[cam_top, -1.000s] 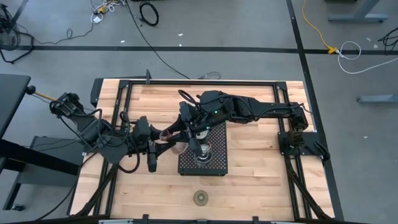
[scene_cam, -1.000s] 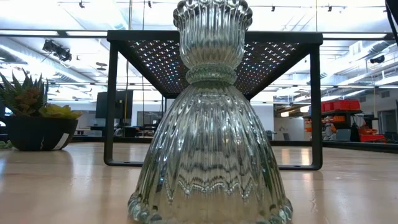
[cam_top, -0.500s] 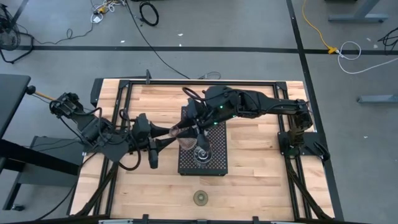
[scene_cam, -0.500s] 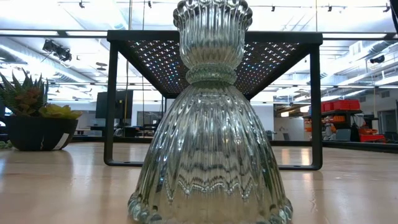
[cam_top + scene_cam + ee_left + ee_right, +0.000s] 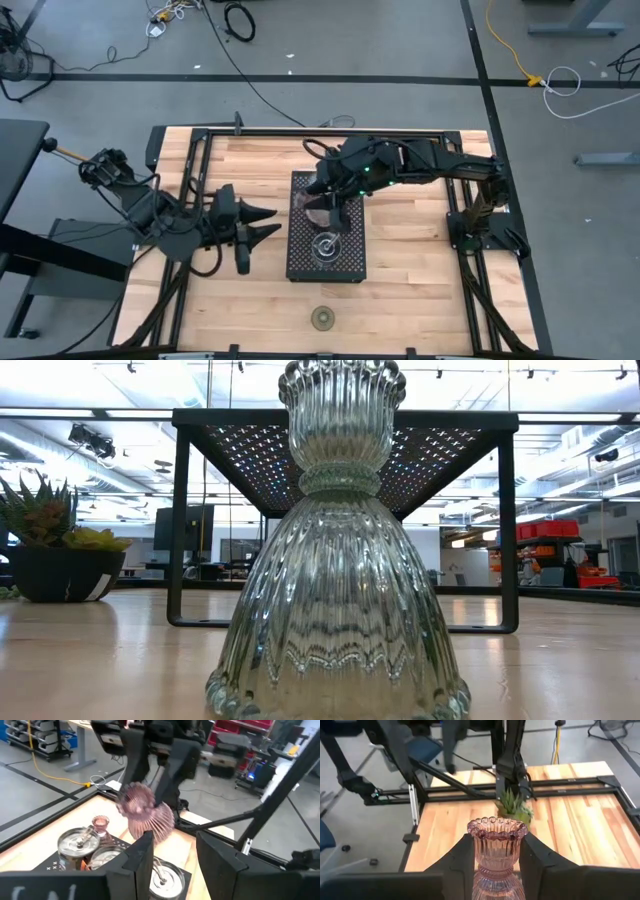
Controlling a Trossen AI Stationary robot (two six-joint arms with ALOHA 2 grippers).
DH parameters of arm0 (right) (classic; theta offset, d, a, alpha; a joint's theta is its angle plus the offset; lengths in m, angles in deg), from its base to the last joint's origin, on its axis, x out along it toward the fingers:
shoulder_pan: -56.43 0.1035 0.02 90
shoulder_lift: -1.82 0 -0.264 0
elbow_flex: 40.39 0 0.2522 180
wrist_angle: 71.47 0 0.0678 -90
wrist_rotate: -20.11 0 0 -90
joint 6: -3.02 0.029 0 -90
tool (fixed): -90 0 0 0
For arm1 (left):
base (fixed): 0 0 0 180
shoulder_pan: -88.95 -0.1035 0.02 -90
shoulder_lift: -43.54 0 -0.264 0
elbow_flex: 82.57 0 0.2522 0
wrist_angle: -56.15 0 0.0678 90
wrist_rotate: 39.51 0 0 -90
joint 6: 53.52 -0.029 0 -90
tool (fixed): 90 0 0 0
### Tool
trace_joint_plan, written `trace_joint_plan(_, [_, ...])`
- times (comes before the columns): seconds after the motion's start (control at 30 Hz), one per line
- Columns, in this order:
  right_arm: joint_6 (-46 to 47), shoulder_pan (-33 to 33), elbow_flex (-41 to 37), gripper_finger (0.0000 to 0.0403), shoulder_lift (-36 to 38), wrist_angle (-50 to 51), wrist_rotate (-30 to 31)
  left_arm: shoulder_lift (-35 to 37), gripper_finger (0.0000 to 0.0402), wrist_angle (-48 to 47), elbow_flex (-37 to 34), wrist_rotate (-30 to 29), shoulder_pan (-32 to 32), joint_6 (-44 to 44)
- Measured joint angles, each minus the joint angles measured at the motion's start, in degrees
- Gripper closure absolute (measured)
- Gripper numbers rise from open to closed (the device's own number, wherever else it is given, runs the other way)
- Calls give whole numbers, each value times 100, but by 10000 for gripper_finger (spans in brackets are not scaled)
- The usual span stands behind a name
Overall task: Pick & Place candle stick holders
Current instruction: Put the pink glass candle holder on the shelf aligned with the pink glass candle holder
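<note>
My right gripper (image 5: 326, 200) is shut on a pink ribbed glass candle stick holder (image 5: 496, 840) above the far end of the black perforated tray (image 5: 345, 262). The left wrist view shows this holder (image 5: 145, 815) in the air in front of my left gripper (image 5: 175, 855). That gripper (image 5: 268, 222) stands left of the tray, its fingers apart with nothing between them. Shiny silver cups (image 5: 80, 842) and a small pink glass holder (image 5: 100, 824) stand on the tray. A clear ribbed glass holder (image 5: 322, 318) stands on its flared base near the table's front edge. My right gripper pinches the pink holder's narrow neck (image 5: 496, 867), just below its scalloped cup, between its two fingers. The fingers slant downward from the table's right side. The holder is lifted clear of the tray and sits tilted in the left wrist view.
The tray stands on legs (image 5: 180, 530) above the wood. A small green plant in a dark pot (image 5: 50, 550) sits on the table. A black metal frame (image 5: 330, 132) runs around the table's edges. The clear holder (image 5: 340, 560) fills the low view.
The pink holder has left my left gripper and gone with my right gripper toward the table's right and far side, over the tray. My right gripper has sunk a little and tipped its fingers more steeply downward.
</note>
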Motion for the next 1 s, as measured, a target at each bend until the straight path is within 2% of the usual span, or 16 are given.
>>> trace_joint_plan(0.13, [45,2,0,301,156,255,68,-2,251,-9,-7,13,7,-5])
trace_joint_plan(0.43, [304,72,11,301,611,1207,882,-2,255,-74,-12,0,3,-52])
trace_joint_plan(1.0, [929,408,15,301,1069,2754,1695,-4,259,-105,-19,14,1,-67])
